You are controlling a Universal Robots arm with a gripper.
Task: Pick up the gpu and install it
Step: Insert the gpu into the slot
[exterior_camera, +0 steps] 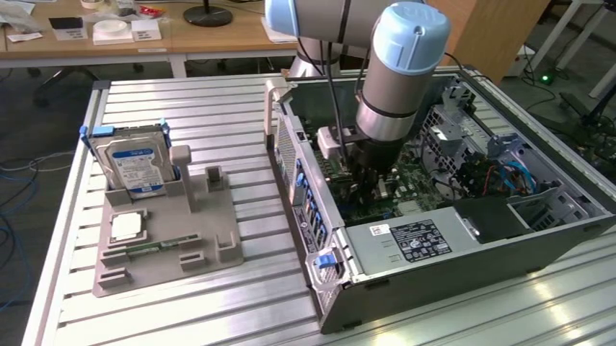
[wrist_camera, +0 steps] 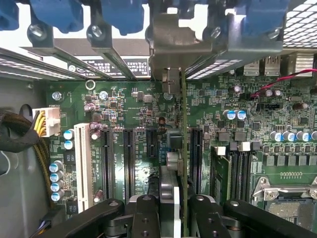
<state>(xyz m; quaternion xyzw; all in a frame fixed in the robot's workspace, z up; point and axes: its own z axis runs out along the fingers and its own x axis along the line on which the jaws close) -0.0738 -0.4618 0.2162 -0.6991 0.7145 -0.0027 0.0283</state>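
My gripper (exterior_camera: 371,167) reaches down into the open computer case (exterior_camera: 539,238), over the green motherboard (exterior_camera: 423,189). It is shut on the gpu (wrist_camera: 184,148), a thin dark card seen edge-on that stands upright between the black fingers (wrist_camera: 144,214). The card's metal bracket (wrist_camera: 171,44) sits against the case's rear slot openings, under the blue latches (wrist_camera: 124,15). It runs parallel to the long black expansion slots (wrist_camera: 129,163). I cannot tell whether its lower edge sits in a slot. In the exterior view the wrist hides most of the card.
A grey holder (exterior_camera: 207,256) to the exterior view's left of the case carries a silver hard drive (exterior_camera: 135,164) with a blue label, a processor chip (exterior_camera: 127,227) and a green memory stick (exterior_camera: 154,246). The power supply (exterior_camera: 414,241) fills the case's near corner. A white slot (wrist_camera: 83,163) and processor socket (wrist_camera: 287,198) flank the card.
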